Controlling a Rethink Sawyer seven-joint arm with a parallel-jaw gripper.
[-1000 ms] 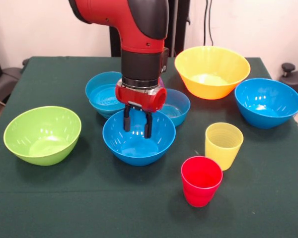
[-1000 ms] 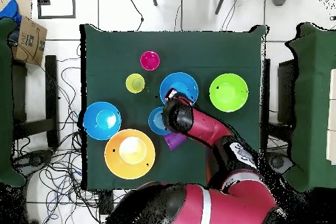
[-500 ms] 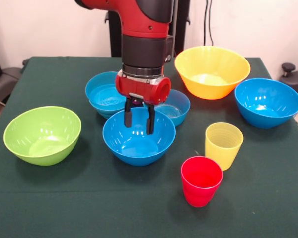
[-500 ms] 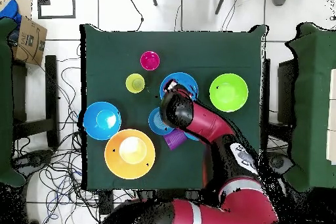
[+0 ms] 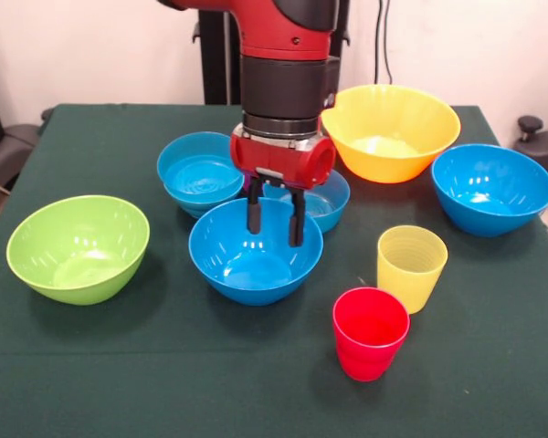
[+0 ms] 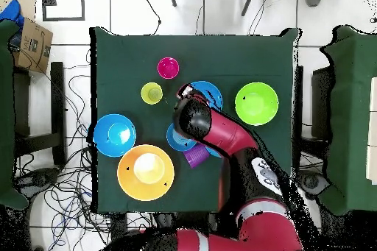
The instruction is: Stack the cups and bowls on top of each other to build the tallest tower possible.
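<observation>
My gripper (image 5: 275,224) is open and empty, its fingers hanging above the right half of a large blue bowl (image 5: 254,260). Two small blue bowls (image 5: 197,172) (image 5: 327,199) stand right behind it. The very large yellow bowl (image 5: 390,132) is at the back right, another large blue bowl (image 5: 491,187) at the right, and the lime green bowl (image 5: 78,246) at the left. A yellow cup (image 5: 410,267) and a red cup (image 5: 370,331) stand upright at the front right. In the overhead view a purple cup (image 6: 195,157) lies beside the arm (image 6: 221,134), which hides the gripper.
The green cloth table (image 5: 146,383) has bare room along its front and front left. In the overhead view, cables cover the floor at the left and a cardboard box (image 6: 33,42) sits at the top left.
The gripper has moved to the right in the front view, from the blue bowl's middle towards its right side. It has stayed open and empty. No bowl or cup has moved.
</observation>
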